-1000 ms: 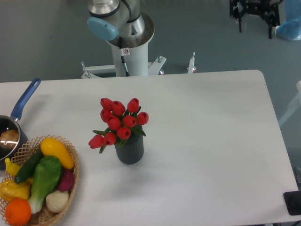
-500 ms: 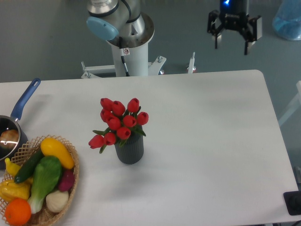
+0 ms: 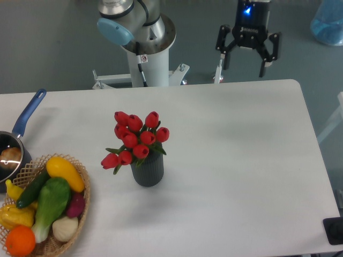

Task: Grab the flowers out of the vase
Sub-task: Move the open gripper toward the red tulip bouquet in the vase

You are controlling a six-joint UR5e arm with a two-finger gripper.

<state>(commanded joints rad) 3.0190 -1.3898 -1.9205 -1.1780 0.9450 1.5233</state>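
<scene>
The flowers point(image 3: 135, 138), a bunch of red tulip buds with green leaves, stand in the vase point(image 3: 148, 169), a small dark grey ribbed cylinder left of the table's middle. My gripper point(image 3: 244, 65) hangs open above the table's far edge, well to the upper right of the flowers, with nothing between its fingers. A blue light glows on its body.
A wicker basket point(image 3: 79, 208) of vegetables and fruit sits at the front left. A blue-handled pot point(image 3: 21, 130) lies at the left edge. The arm's white base point(image 3: 144, 51) stands behind the table. The table's right edge slants down near the front right corner.
My gripper has moved left and downward, from the top right corner of the view toward the table's far edge. The flowers and vase have stayed put.
</scene>
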